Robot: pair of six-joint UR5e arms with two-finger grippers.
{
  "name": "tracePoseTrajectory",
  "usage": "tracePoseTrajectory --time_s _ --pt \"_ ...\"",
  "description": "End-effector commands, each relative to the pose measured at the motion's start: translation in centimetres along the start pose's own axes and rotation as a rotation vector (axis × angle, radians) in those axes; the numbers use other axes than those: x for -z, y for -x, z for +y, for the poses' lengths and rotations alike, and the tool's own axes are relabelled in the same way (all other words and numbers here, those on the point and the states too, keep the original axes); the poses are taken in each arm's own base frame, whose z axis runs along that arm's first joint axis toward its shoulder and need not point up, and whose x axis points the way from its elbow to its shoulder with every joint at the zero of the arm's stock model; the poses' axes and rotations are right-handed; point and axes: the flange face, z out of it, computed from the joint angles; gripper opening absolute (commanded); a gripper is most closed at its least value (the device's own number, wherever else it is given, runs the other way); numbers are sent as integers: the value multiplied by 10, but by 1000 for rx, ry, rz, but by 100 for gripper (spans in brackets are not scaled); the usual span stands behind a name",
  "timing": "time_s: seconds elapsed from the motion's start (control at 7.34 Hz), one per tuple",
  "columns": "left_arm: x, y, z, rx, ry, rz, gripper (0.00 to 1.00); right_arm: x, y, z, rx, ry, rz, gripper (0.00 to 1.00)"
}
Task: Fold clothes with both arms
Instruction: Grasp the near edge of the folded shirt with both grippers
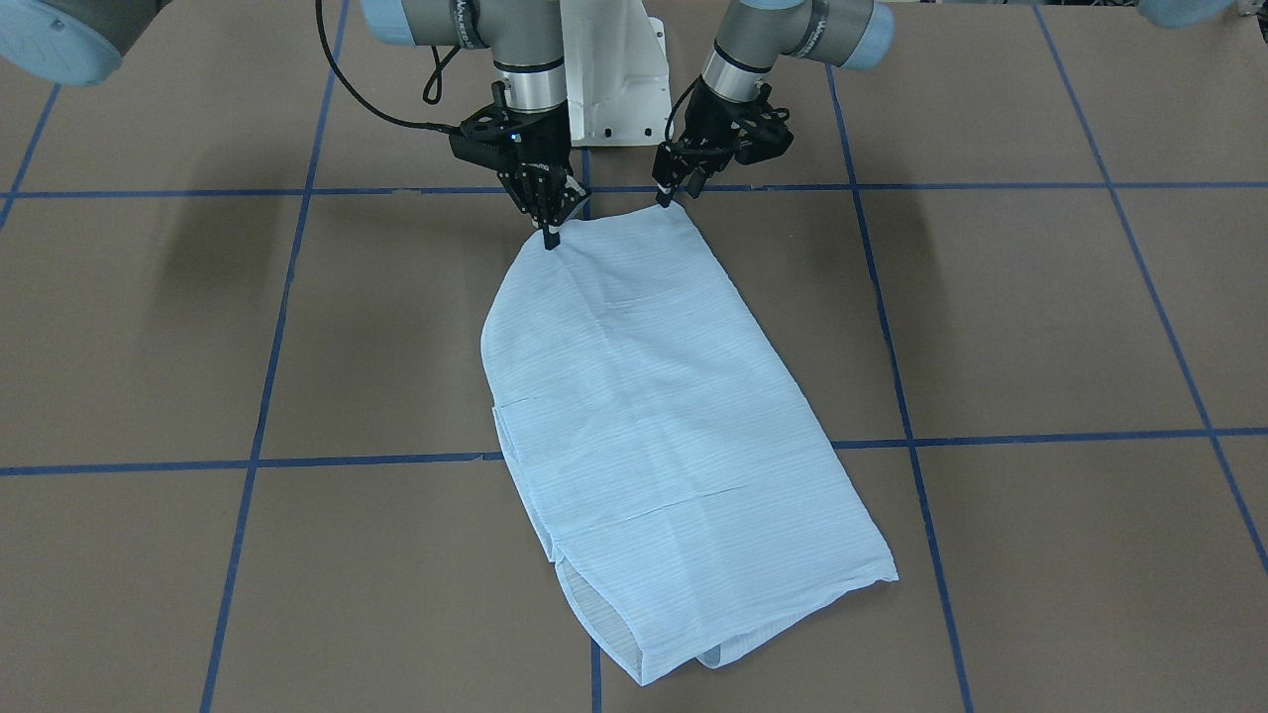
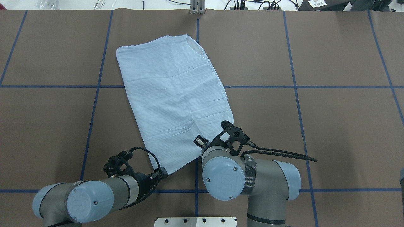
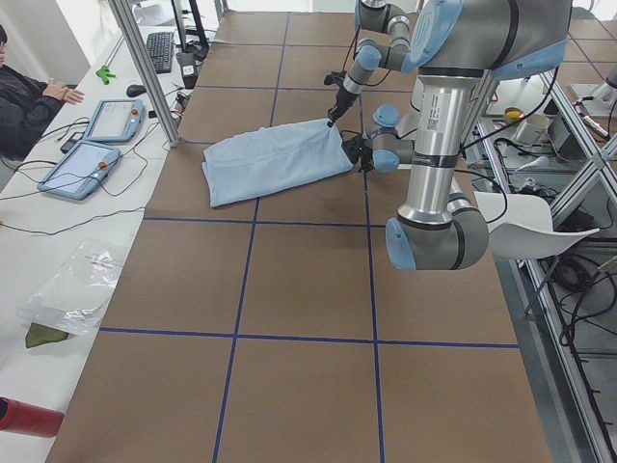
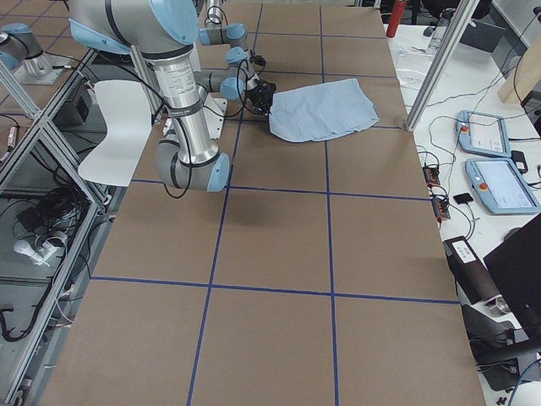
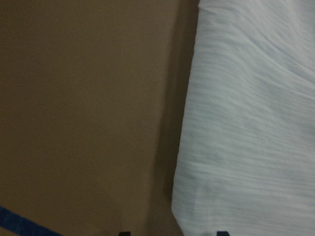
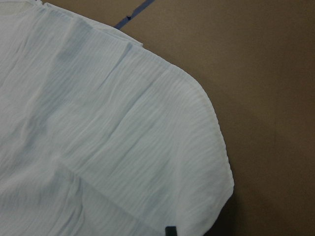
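The light-blue striped shirt (image 1: 654, 416) lies folded into a long strip, running diagonally from the robot's side toward the far edge (image 2: 173, 94). My right gripper (image 1: 550, 236) is shut on the strip's near corner; in the right wrist view its tips show as a single black point (image 6: 170, 230) on the cloth (image 6: 108, 137). My left gripper (image 1: 672, 195) stands open at the other near corner. In the left wrist view its two tips sit apart with the shirt's edge (image 5: 256, 137) between them. The right gripper shows just beyond its wrist in the overhead view.
Brown table covering with a blue tape grid (image 1: 892, 436). The white pedestal base (image 1: 614, 89) stands just behind both grippers. Beyond the table's far edge are an aluminium post (image 3: 145, 68), two tablets (image 3: 96, 145) and a seated person.
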Motion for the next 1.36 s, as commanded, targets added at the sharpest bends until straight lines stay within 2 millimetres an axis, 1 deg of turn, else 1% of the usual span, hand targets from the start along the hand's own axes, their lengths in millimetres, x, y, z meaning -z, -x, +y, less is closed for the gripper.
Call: tracePoseTrajectory --time_s 0.0,0.27,0.55,0.68,0.95,1.09,1.23 --pt "-2 -5 -2 2 -6 5 63 -1 -1 0 2 -1 1 0" --pt "-2 -10 -10 8 -19 13 62 0 -1 0 0 0 0 0" --pt "-2 -19 -11 13 -21 26 57 0 -1 1 2 1 0 0" --pt "-7 -16 -12 12 -27 15 56 0 -1 1 2 2 1 0" --pt "-12 -16 -15 13 -36 9 52 1 0 2 1 3 -1 0" --pt "-13 -16 -15 12 -36 7 45 0 -1 1 2 2 1 0" --pt "-13 -17 -16 14 -36 9 31 0 -2 1 4 2 2 0"
